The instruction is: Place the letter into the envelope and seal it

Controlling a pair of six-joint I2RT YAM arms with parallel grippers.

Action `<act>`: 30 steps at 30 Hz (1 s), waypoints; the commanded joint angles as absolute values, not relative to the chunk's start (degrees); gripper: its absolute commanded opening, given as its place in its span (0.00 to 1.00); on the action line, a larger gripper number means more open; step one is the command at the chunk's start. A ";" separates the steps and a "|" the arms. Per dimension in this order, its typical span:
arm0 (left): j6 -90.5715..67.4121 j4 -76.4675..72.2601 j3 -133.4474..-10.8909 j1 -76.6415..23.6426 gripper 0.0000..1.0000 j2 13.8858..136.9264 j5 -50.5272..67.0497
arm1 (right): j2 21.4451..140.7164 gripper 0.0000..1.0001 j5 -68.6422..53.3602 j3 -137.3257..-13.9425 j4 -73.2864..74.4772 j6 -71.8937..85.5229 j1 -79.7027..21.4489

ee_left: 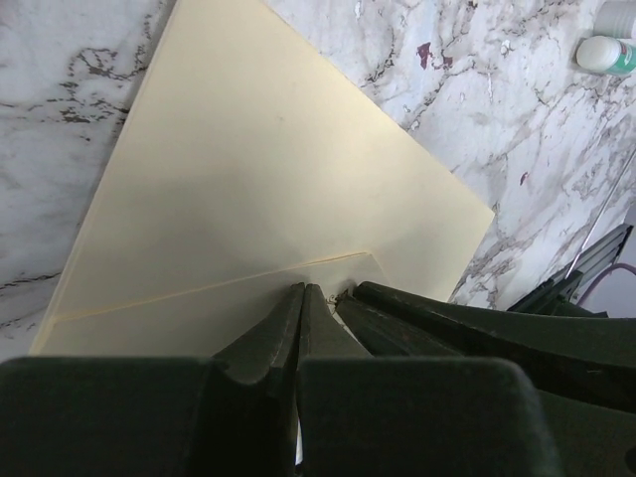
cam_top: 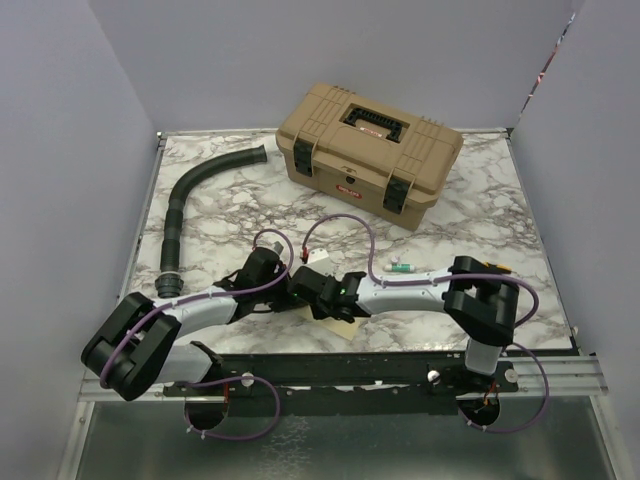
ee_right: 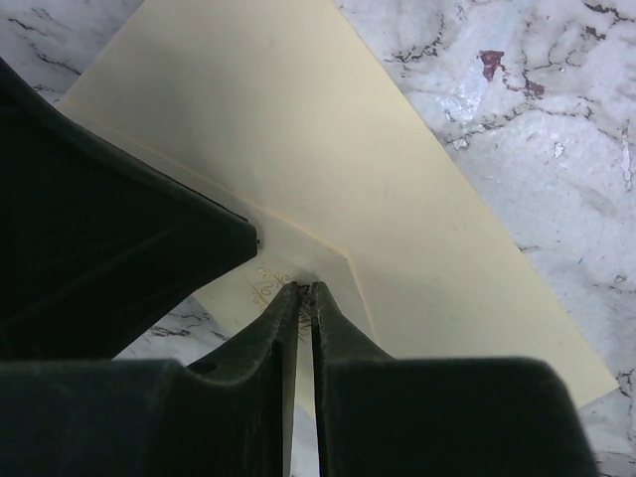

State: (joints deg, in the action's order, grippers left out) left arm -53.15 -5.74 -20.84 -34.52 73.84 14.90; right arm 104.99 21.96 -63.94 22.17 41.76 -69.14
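The envelope [ee_left: 278,179] lies flat at the near middle of the table [cam_top: 480,210], with the flap [ee_left: 199,313] folded down. The 2 grippers, left gripper [ee_left: 303,296] and right gripper [ee_right: 306,290], are closed at that flap; whether they pinch paper I cannot tell. I think it is best to press the flap down to seal it.

From the top external camera we are looking down and forward from above and behind the arm bases, standing well back and taking in the whole white-and-grey marbled tabletop [cam_top: 230,215]. From each wrist camera we are peering along its own dark fingers [ee_left: 260,338] [ee_right: 270,343], very near, down onto the pale yellow rectangular paper envelope [ee_left: 278,179] [ee_right: 378,189]. Both wrist views are sharing that envelope and the marble beside it.
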 commanded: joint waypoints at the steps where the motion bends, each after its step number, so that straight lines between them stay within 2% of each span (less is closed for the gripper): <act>1: -51.14 0.19 -18.98 -33.89 0.00 76.72 5.73 | 104.76 0.13 18.36 -56.87 22.65 43.93 -68.73; 13: -51.79 0.19 -19.45 -32.37 0.00 77.44 4.39 | 97.94 0.15 11.82 -45.92 24.50 42.55 -68.73; 21: -50.99 0.20 -21.10 -31.52 0.00 78.03 4.61 | 92.56 0.14 12.12 -45.95 28.23 42.01 -68.75; 30: -47.14 4.60 -22.67 -28.75 0.00 74.62 -2.45 | 96.98 0.14 12.41 -47.79 25.81 41.79 -68.75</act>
